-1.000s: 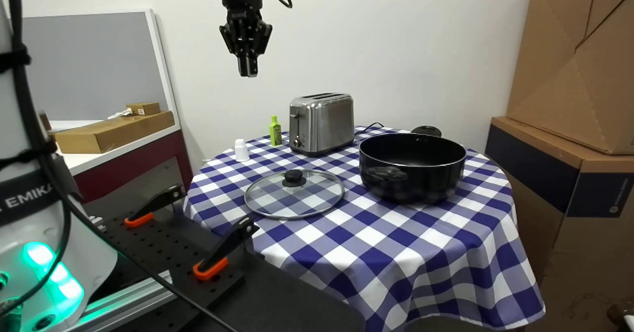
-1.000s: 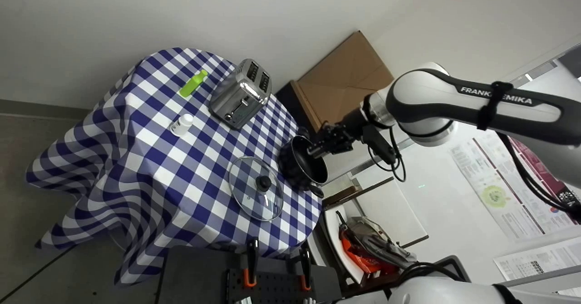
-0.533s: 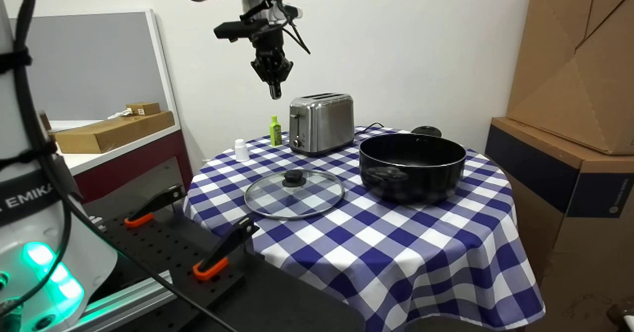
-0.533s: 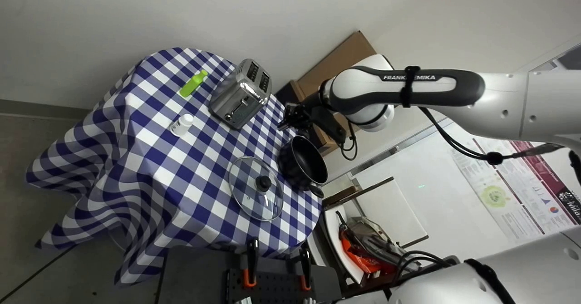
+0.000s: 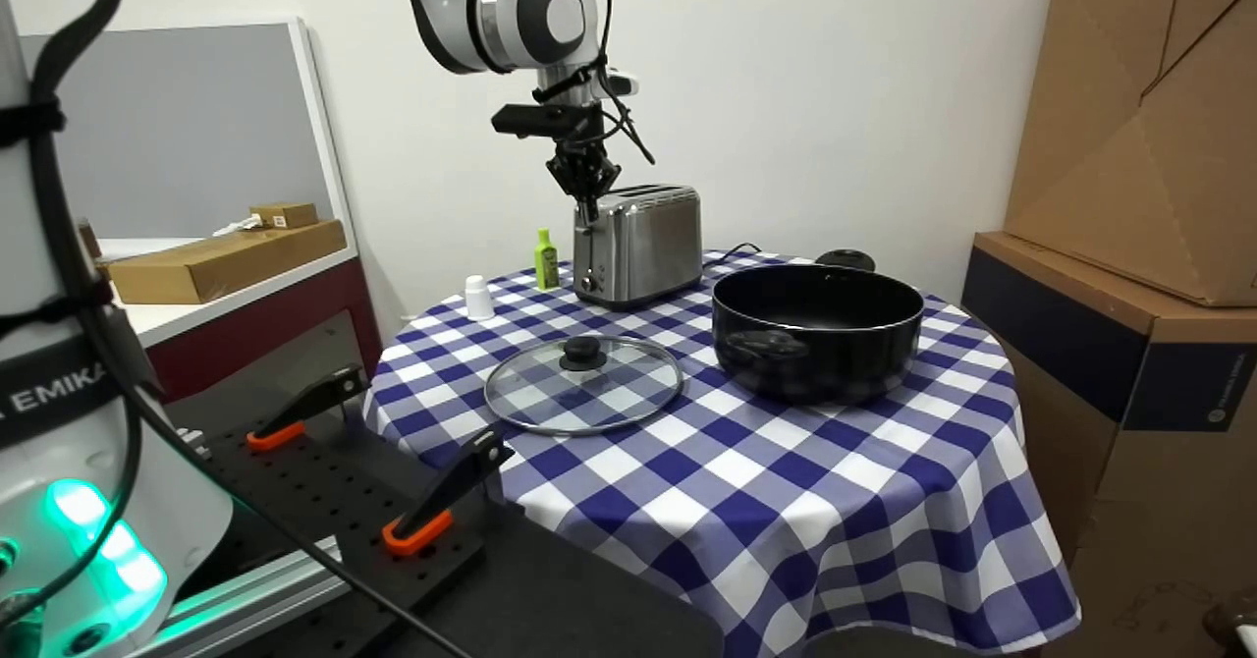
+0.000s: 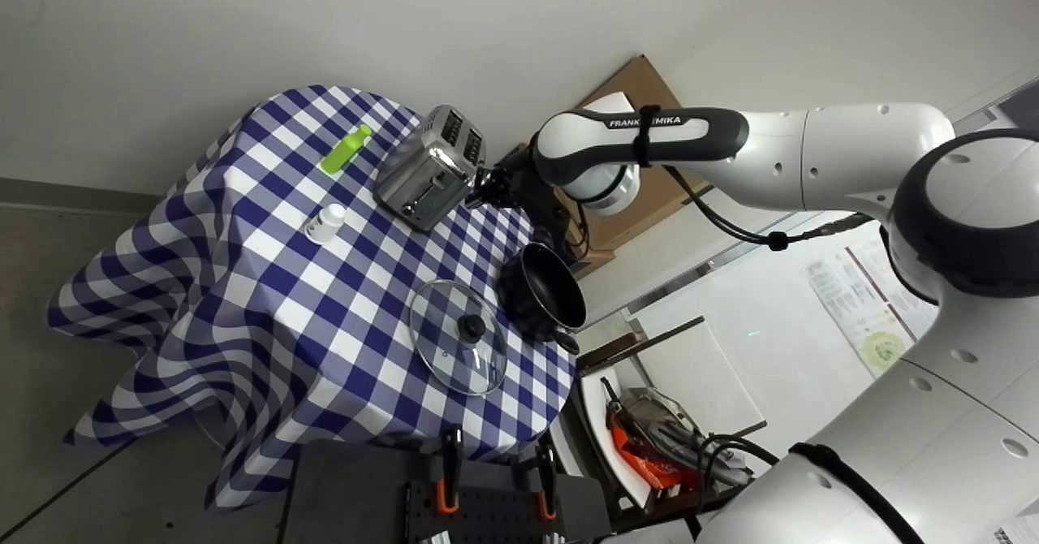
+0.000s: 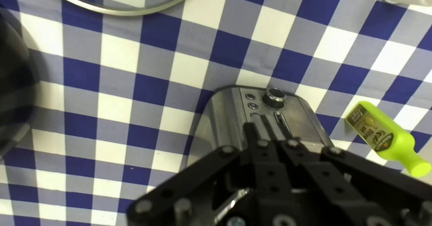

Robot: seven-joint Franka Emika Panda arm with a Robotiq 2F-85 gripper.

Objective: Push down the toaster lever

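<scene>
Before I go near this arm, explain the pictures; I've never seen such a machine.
The machine is one robot arm ending in a black gripper. Two cameras watch from outside; a third, on the arm's end, looks down. On a checked tablecloth stand a silver toaster, a black pot, a small white container and a green olive oil bottle; a glass lid lies flat. The closed gripper hangs near the toaster's lever, holding nothing I can see; whether they touch, I can't tell.
</scene>
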